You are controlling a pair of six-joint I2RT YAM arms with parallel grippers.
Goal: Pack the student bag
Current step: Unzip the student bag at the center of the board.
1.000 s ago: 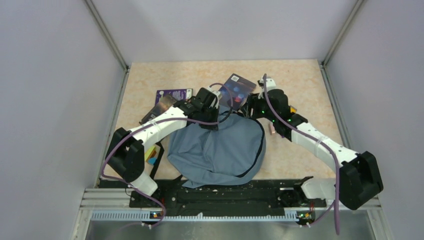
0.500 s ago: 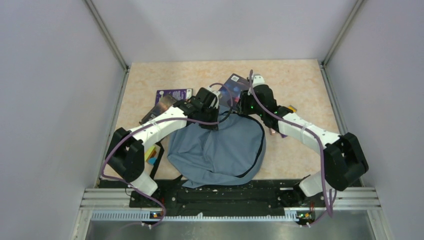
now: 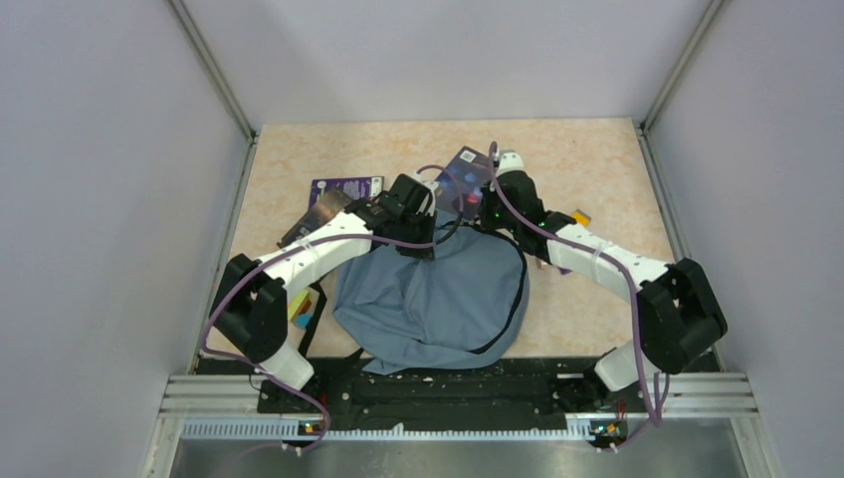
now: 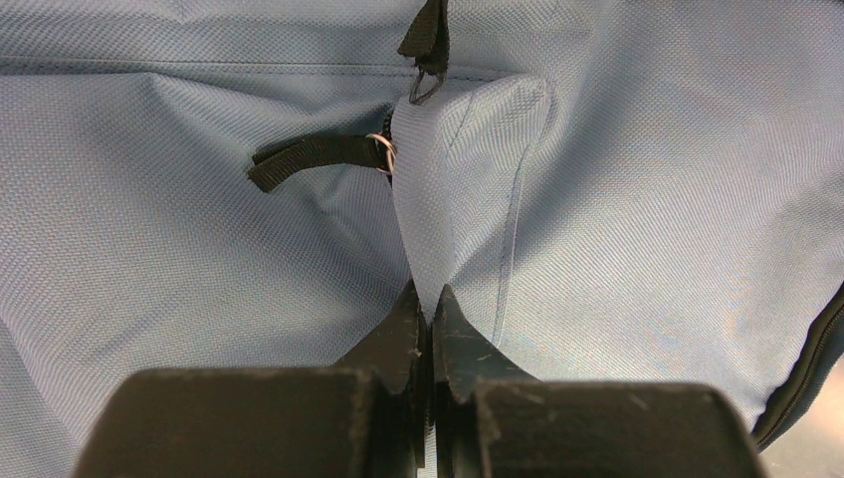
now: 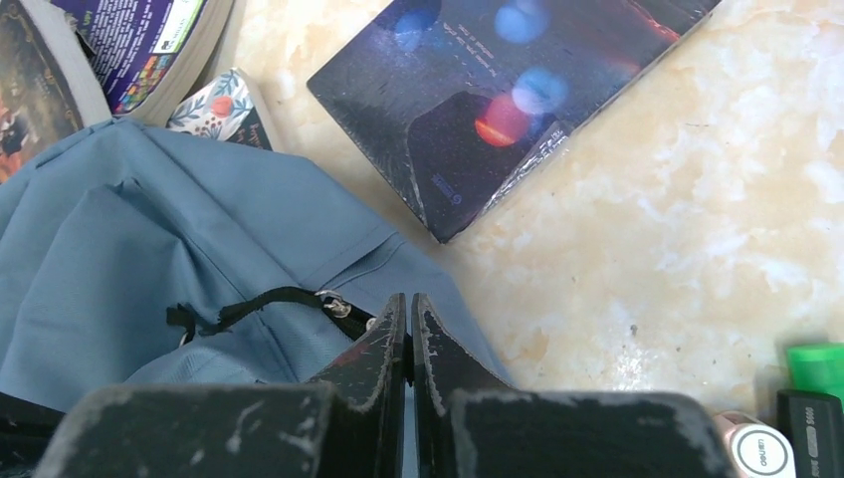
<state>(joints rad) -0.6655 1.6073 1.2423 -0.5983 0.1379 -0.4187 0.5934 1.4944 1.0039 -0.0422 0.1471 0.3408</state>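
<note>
Your left fingers (image 4: 403,344) are pinching a backpack (image 4: 617,199) fold. Right fingers (image 5: 383,349) are clenched tight at its rim.

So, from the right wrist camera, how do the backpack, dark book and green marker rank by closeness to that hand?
1. Grey-blue backpack, directly under the right hand.
2. Dark book, just ahead.
3. Green marker, far right.
</note>
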